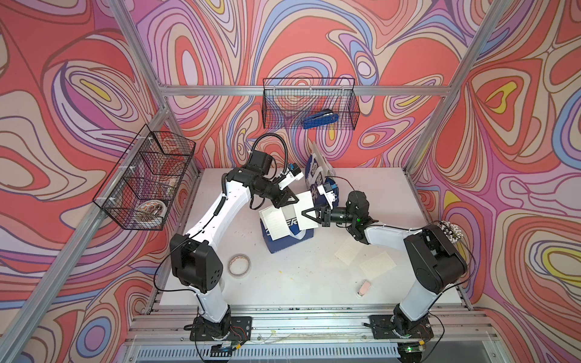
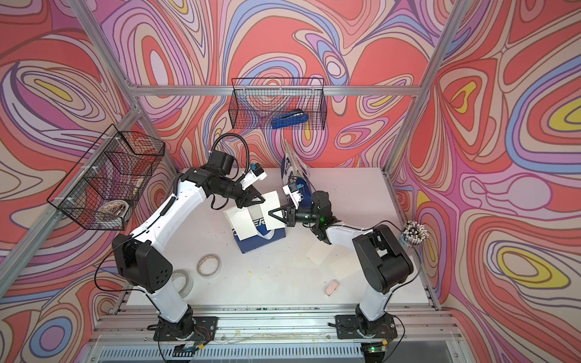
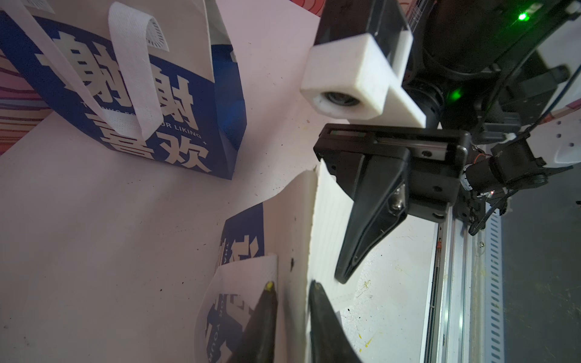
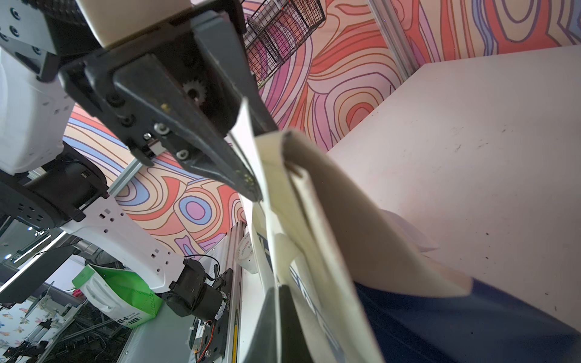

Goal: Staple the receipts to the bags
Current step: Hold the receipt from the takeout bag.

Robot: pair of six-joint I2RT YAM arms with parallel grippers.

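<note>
Receipts (image 1: 276,223), none visibly stapled: one receipt (image 1: 303,206), held at the top rim of an upright bag (image 1: 283,243) on the desk (image 1: 298,283), is clamped by left end effector (image 1: 295,200) and right end effector (image 1: 303,213); two (image 1: 347,251) lie loose nearby; the stapler (image 1: 320,121) sits in its wall basket (image 1: 276,103).

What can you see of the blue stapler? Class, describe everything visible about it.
The stapler is blue, long and narrow, seemingly plastic, with a darker strip along its top. In both top views it lies lengthwise on the floor of the black wire basket hung on the back wall, toward the basket's right end, and is seen through the mesh. Only the basket touches it.
</note>
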